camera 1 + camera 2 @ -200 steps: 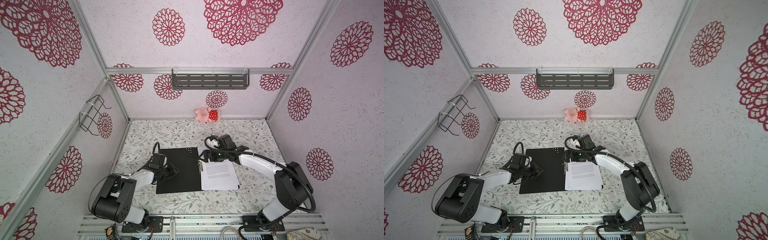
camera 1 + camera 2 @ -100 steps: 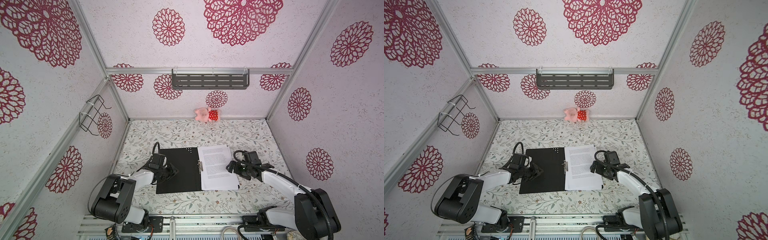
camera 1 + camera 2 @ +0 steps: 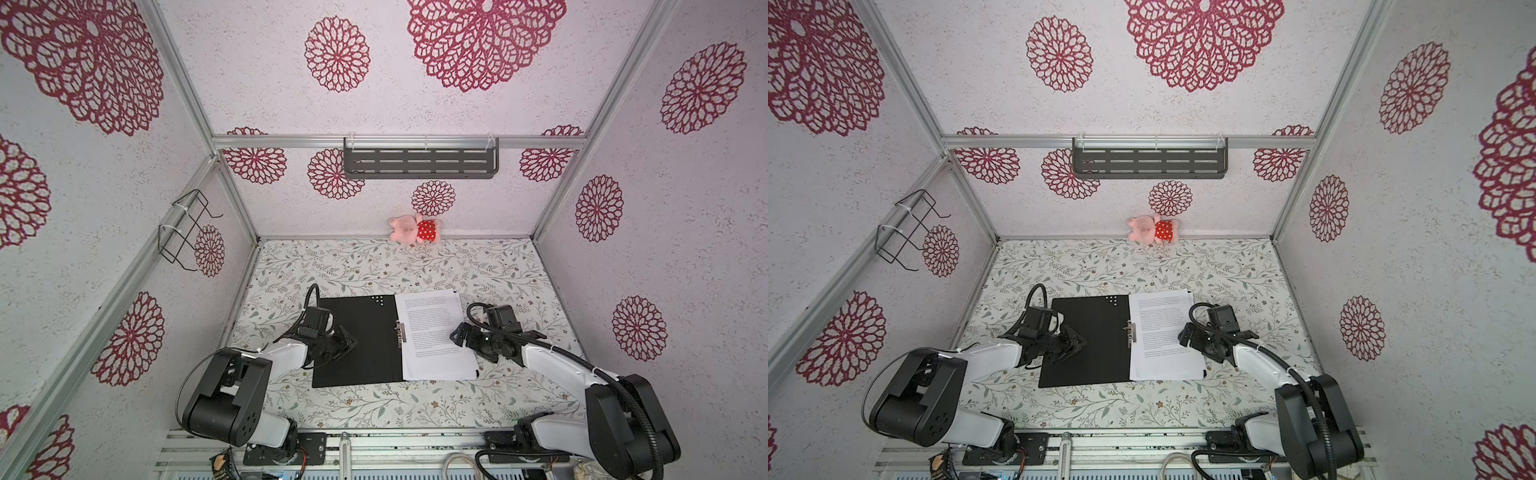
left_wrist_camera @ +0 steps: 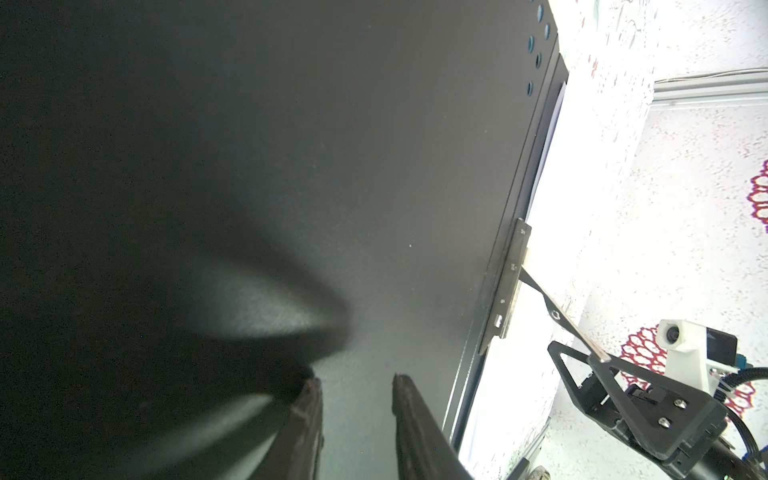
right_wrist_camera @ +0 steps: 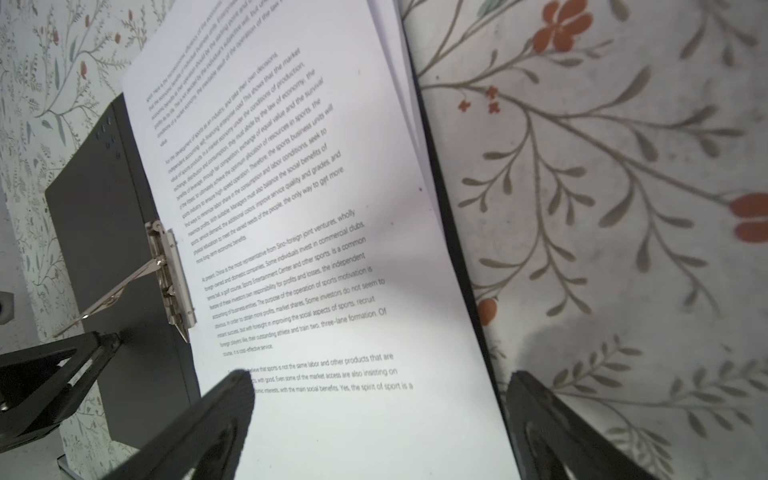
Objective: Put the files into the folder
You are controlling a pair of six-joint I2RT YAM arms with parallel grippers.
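Status: the thin folder lies open flat on the floral-patterned counter, black inside face up. The stack of white printed sheets, the files, rests on its right half, with their left edge just beside the metal spine clip. The sheets are slightly fanned at the far corner (several edges show in the right wrist view). The clip's lever stands raised at an angle, and I cannot tell whether the paper edge sits under the clamp. The left hand is over the bare left cover with its jaws a little apart and nothing between them. Whether its tips touch the cover cannot be told. The right hand is spread wide across the right edge of the stack, one finger above the paper and one above the counter, gripping nothing. Judgement: laying the files in looks done. What appears left is squaring the stack against the spine, pressing the lever down, and probably folding the left cover over.
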